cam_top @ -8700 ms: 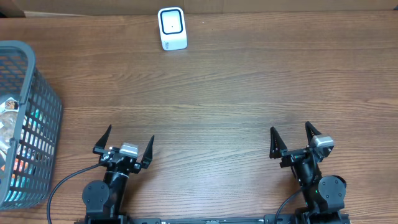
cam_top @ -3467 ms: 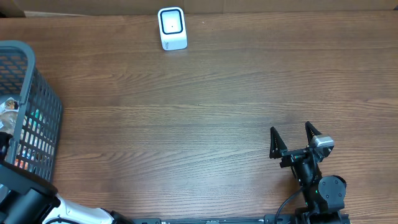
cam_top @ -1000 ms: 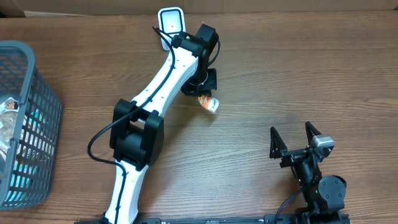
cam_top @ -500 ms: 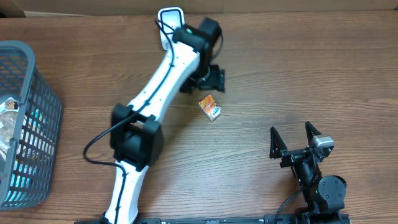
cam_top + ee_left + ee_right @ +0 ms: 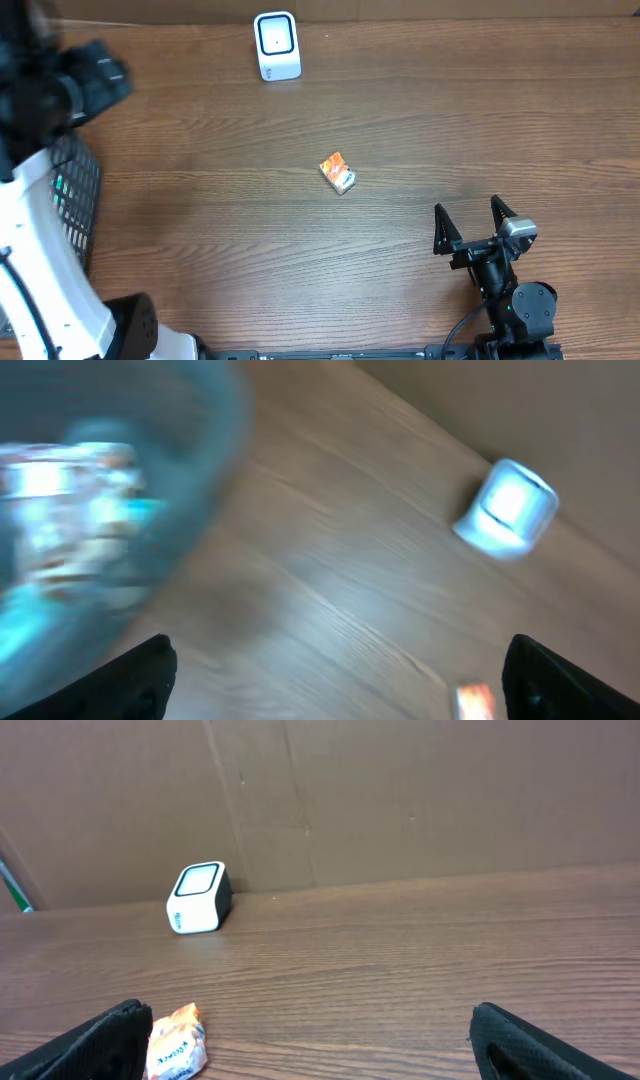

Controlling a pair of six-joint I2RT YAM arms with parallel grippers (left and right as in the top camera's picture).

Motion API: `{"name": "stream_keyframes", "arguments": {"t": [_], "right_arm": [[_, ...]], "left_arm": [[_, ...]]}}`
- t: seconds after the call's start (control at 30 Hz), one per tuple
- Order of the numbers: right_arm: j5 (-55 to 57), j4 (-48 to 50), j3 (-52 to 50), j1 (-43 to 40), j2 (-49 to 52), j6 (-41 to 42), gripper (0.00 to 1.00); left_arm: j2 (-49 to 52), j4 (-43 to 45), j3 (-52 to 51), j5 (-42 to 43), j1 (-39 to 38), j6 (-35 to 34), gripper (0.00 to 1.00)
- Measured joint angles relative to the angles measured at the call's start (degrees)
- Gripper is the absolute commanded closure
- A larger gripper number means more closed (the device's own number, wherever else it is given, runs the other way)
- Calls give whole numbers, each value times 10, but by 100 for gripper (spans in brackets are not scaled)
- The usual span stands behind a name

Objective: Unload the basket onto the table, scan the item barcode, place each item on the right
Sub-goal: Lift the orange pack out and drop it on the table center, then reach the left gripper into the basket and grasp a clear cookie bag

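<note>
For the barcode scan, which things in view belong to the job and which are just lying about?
Job: orange packet, lying on the table; white scanner at the far edge; left claw, open and empty; basket of other goods at the left.
Lying about: right claw, open, parked near its base.

the left arm (image 5: 62,88) is a blur covering most of the basket (image 5: 86,190), whose contents are smeared beyond telling.
</note>
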Motion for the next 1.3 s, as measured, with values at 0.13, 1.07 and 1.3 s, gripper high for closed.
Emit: {"name": "stream_keyframes", "arguments": {"t": [0.13, 1.07, 1.3], "right_arm": [[0, 0, 0, 0, 0, 0, 0], [0, 0, 0, 0, 0, 0, 0], [0, 0, 0, 0, 0, 0, 0]], "left_arm": [[16, 2, -2, -34, 138, -7, 13], [125, 368, -525, -54, 348, 96, 14], [124, 479, -624, -50, 348, 130, 10]]}}
